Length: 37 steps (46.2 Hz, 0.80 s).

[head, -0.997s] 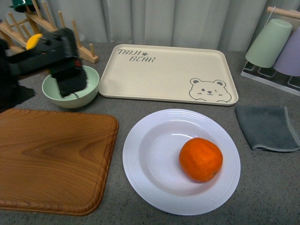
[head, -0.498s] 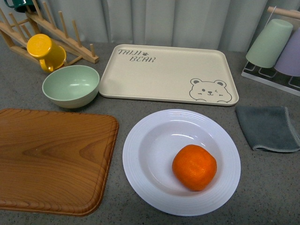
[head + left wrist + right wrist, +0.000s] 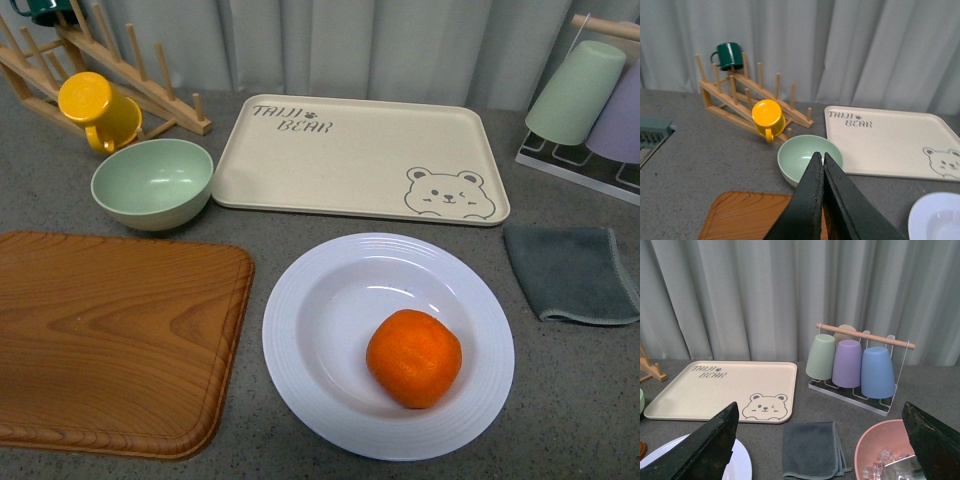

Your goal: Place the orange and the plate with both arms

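The orange (image 3: pixel 414 357) lies in the white plate (image 3: pixel 310 330), right of its middle, at the front centre of the table. Neither arm shows in the front view. In the left wrist view my left gripper (image 3: pixel 820 156) is shut with nothing in it, raised above the wooden board (image 3: pixel 745 215) and pointing at the green bowl (image 3: pixel 800 155); the plate's rim (image 3: pixel 937 217) shows to one side. My right gripper (image 3: pixel 820 407) is open and empty, raised over the grey cloth (image 3: pixel 810 447), with the plate's edge (image 3: pixel 740 460) beside one finger.
A beige bear tray (image 3: pixel 360 160) lies behind the plate. The wooden board (image 3: pixel 110 340) lies to the left, with the green bowl (image 3: pixel 152 182), a yellow mug (image 3: pixel 95 108) and a wooden rack behind it. The grey cloth (image 3: pixel 570 272), a cup rack (image 3: pixel 585 100) and a pink bowl (image 3: pixel 880 450) stand to the right.
The left arm, over the green bowl a second ago, has pulled out of the front view. The orange rolled slightly left and toward the front inside the plate.
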Tool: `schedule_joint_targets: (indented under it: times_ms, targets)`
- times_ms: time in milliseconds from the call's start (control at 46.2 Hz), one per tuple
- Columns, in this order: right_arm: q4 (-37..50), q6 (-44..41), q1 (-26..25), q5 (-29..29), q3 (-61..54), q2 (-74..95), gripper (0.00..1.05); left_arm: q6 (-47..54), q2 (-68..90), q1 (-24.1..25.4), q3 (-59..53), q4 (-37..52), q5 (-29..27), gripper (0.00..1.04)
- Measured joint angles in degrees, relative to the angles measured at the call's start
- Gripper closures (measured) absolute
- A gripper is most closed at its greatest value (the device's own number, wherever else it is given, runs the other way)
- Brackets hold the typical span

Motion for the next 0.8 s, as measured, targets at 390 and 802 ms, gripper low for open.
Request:
schedule_joint_targets:
  times_ms: [390,802]
  targets:
    - [0.00,0.00,0.00,-0.02,0.00,0.00,0.09,0.17,-18.56,3.45,-1.73,-15.58,2.10,1.01]
    - [-0.02,0.00,0.00,-0.02,0.00,0.00,0.09,0.17,-32.76,3.45,-1.77,-28.94,2.08,1.01]
